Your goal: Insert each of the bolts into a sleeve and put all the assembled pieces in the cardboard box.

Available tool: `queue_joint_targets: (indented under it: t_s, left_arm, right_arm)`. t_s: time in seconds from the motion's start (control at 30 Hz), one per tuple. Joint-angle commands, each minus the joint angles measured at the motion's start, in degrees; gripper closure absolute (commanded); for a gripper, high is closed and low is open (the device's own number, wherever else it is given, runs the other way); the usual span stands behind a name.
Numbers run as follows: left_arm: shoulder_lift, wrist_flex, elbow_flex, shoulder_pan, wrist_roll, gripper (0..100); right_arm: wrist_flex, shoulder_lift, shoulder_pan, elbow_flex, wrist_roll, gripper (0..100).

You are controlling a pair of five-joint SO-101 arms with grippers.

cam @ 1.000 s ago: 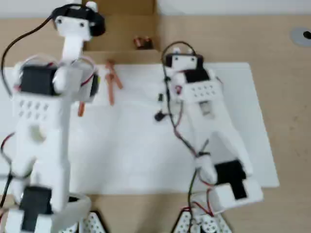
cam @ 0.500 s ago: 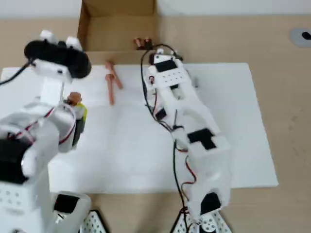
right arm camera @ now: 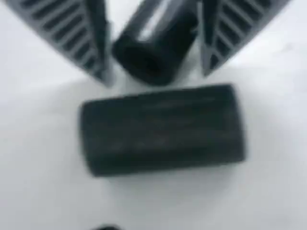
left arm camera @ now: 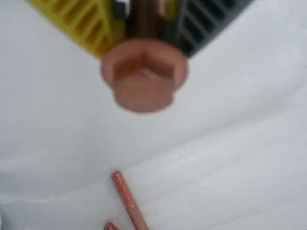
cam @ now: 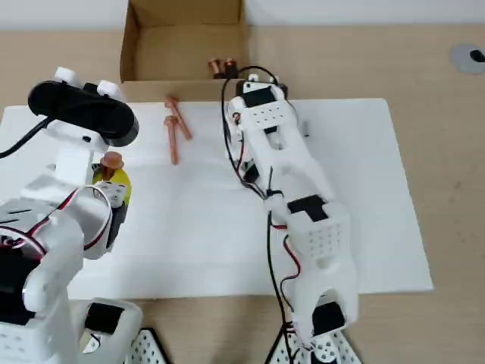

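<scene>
My left gripper (left arm camera: 146, 45) is shut on a copper bolt (left arm camera: 144, 76), its head pointing at the camera between the yellow finger (left arm camera: 81, 19) and the dark finger. In the high view that bolt (cam: 112, 161) is held over the left part of the white sheet (cam: 356, 220). My right gripper (right arm camera: 154, 75) stands open with a black sleeve (right arm camera: 153, 48) between its fingers, small gaps on both sides. A second black sleeve (right arm camera: 163, 129) lies just beyond the tips. The right arm (cam: 265, 114) stretches to the sheet's far edge, beside the cardboard box (cam: 132, 45).
Loose copper bolts (cam: 174, 129) lie on the sheet in front of the box, one of them (left arm camera: 129, 201) below my left gripper. Copper pieces (cam: 221, 67) sit in the box's near right corner. A grey disc (cam: 470, 55) lies at the far right.
The left arm has pulled back from the box area to the left with the bolt. The right arm has unfolded and stretched out toward the far edge by the box.
</scene>
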Motion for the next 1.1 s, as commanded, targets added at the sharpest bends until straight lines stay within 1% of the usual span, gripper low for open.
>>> queue_joint_targets:
  t_s: [0.0, 0.13, 0.2, 0.27, 0.47, 0.57, 0.73, 0.93, 1.07]
  left_arm:
    - [-0.6, 0.1, -0.5, -0.9, -1.2, 99]
    - [-0.6, 0.1, -0.5, -0.9, -1.4, 99]
    - [-0.6, 0.1, -0.5, -0.9, -1.4, 99]
    - [-0.6, 0.1, -0.5, -0.9, -1.4, 99]
    - [-0.6, 0.1, -0.5, -0.9, -1.4, 99]
    - [-0.6, 0.1, -0.5, -0.9, -1.4, 99]
    - [-0.7, 0.1, -0.5, -0.9, -1.4, 99]
    - [-0.7, 0.1, -0.6, -0.9, -1.4, 99]
    - [-0.7, 0.0, -0.6, -0.9, -1.5, 99]
  right_arm:
    - [-1.5, 2.2, -1.3, -3.3, 0.0, 95.7]
    - [1.4, 2.2, -1.4, -4.4, 3.3, 97.1]
    - [3.8, 2.2, -1.2, -6.2, 5.4, 99.1]
    - [6.9, 2.2, -1.2, -8.7, 6.8, 98.7]
    - [18.0, 2.1, -0.9, -24.9, 8.2, 98.8]
    - [18.2, 1.7, 0.9, -32.0, 9.0, 98.8]
    - [18.2, -3.3, 3.7, -41.1, 13.5, 98.8]
    - [18.2, -14.7, 3.8, -49.0, 22.2, 98.8]
    - [18.2, -23.6, 3.7, -57.0, 27.7, 98.8]
